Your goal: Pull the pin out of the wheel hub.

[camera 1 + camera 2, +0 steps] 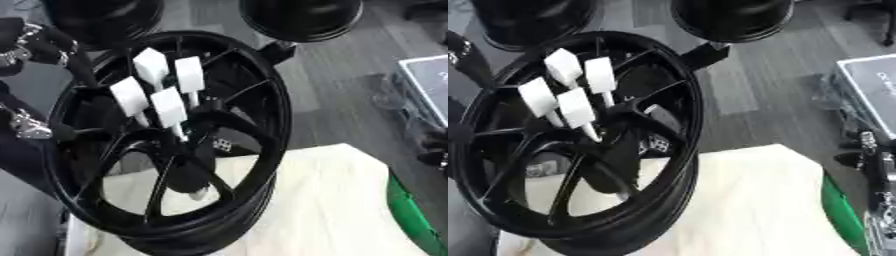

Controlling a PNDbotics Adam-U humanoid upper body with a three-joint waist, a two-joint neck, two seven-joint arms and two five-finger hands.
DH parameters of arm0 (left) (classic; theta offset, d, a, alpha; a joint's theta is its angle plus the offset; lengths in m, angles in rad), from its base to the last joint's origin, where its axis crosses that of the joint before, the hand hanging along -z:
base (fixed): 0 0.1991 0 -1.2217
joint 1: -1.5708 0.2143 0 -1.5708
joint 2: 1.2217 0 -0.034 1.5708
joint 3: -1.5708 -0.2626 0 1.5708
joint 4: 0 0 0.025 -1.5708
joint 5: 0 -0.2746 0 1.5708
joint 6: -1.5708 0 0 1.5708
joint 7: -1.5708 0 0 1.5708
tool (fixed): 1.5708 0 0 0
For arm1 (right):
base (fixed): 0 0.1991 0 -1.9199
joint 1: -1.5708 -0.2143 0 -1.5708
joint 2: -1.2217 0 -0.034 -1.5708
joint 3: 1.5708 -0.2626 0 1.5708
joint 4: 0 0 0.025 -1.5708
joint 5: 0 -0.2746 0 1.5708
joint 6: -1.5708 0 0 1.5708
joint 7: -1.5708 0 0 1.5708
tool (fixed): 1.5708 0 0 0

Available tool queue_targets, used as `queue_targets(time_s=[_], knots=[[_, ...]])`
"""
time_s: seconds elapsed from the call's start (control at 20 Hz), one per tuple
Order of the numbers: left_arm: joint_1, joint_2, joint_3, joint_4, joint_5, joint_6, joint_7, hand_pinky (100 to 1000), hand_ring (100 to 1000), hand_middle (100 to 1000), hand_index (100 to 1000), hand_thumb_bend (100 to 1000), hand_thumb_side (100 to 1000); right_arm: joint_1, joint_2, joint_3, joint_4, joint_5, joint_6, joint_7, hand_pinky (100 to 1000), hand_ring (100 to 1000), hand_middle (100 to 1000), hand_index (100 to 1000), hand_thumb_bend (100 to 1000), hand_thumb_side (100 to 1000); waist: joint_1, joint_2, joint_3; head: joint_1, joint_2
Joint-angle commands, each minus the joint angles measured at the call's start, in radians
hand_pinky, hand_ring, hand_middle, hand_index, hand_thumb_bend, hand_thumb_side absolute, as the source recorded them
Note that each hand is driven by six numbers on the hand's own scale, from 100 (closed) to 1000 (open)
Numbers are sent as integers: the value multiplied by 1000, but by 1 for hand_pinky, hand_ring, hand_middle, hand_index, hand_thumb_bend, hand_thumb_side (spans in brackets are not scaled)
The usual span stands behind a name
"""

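Black wheel hub (pixel 175 145) standing tilted on pale table (pixel 332 200), upper rim reaching past table's far edge. Open grey floor (pixel 332 90) right of hub; green edge (pixel 411 210) along table's right side. Four white block-headed pins (pixel 166 107) clustered at hub centre, seated in it, shafts slanting down toward lower right, heads up and left, long axes roughly parallel. Two more dark wheels (pixel 302 17) beyond hub's top rim. Left hand (pixel 44 45) at hub's upper-left rim, fingers curled on the rim. Right hand (pixel 877 165) well right of hub, apart from it; finger state cannot be told.
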Motion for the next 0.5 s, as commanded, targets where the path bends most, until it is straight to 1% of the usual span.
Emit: queue_targets(time_s=[0.05, 0.1, 0.15, 0.2, 0.4, 0.45, 0.5], knots=[[-22, 74, -4, 29, 42, -199, -195, 642, 529, 599, 709, 540, 103, -9, -15, 3, -11, 2, -2, 5, 670, 538, 587, 751, 100, 975, -2, -15, -1, 6, -2], [-29, 73, -6, 42, 49, -213, -211, 642, 528, 601, 712, 541, 104, -9, -15, 3, -10, 2, -2, 5, 670, 538, 587, 751, 100, 975, -2, -15, -2, 5, -2], [-37, 69, -7, 54, 55, -224, -226, 641, 527, 606, 716, 517, 107, -9, -15, 4, -10, 2, -2, 5, 670, 538, 587, 751, 100, 976, -2, -16, -2, 4, -2], [-46, 64, -8, 65, 61, -231, -242, 640, 527, 607, 717, 545, 105, -8, -15, 4, -10, 2, -2, 6, 670, 538, 587, 751, 100, 975, -2, -16, -2, 4, -2], [-88, 41, -10, 97, 86, -234, -305, 610, 493, 626, 739, 542, 109, -7, -16, 4, -10, 2, -2, 6, 670, 538, 587, 751, 100, 976, -2, -18, -2, 4, -2], [-105, 32, -11, 106, 84, -231, -320, 556, 440, 659, 759, 549, 125, -7, -16, 4, -10, 2, -2, 6, 670, 538, 587, 751, 100, 975, -2, -19, -3, 3, -2], [-121, 24, -13, 115, 77, -228, -336, 520, 403, 676, 771, 489, 123, -7, -16, 4, -10, 2, -2, 7, 670, 538, 587, 751, 100, 975, -1, -19, -3, 2, -2]])
